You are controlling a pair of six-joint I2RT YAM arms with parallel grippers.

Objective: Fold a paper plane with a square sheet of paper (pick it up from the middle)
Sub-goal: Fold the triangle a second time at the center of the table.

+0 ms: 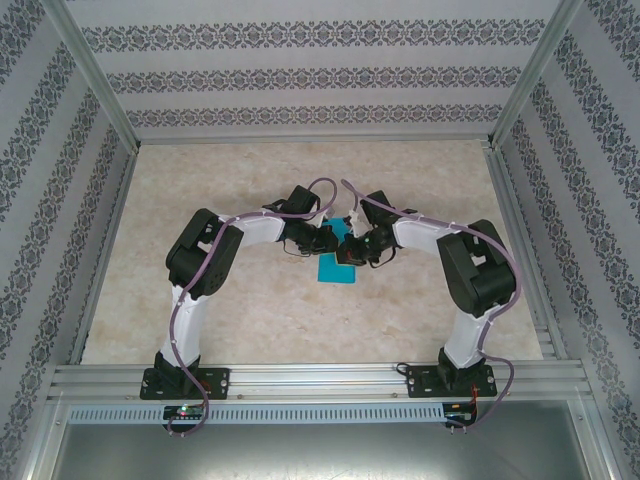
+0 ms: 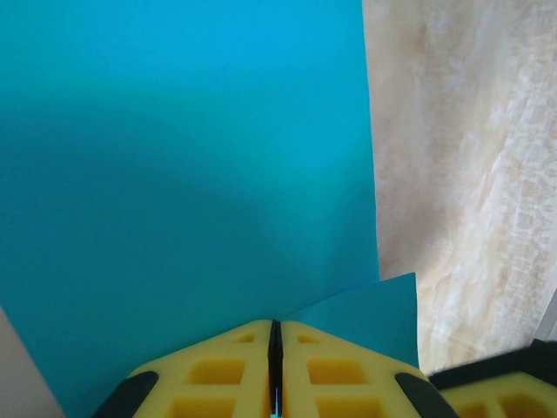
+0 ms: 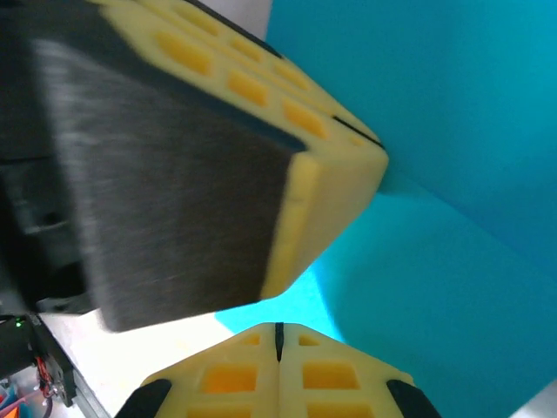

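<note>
The teal-blue square sheet of paper (image 1: 337,268) lies flat under my two grippers at the table's middle, and the top view shows it as a small upright patch. In the left wrist view the sheet (image 2: 174,174) spreads out from my left gripper (image 2: 275,324), which is shut on its edge, with a thin teal line between the yellow jaws. A folded flap (image 2: 370,313) sticks out to the right. My right gripper (image 3: 278,327) is shut just above the sheet (image 3: 452,174), with nothing seen between its jaws. The left gripper's fingers (image 3: 335,165) sit close above it. The paper plane is still unfinished.
The pale marbled table (image 1: 250,310) spreads all round the arms, fenced by aluminium rails (image 1: 300,375) and patterned walls. Both arms bend inward, and the left gripper (image 1: 333,243) and right gripper (image 1: 353,246) nearly touch. A right fingertip (image 2: 505,383) shows beside the left jaws.
</note>
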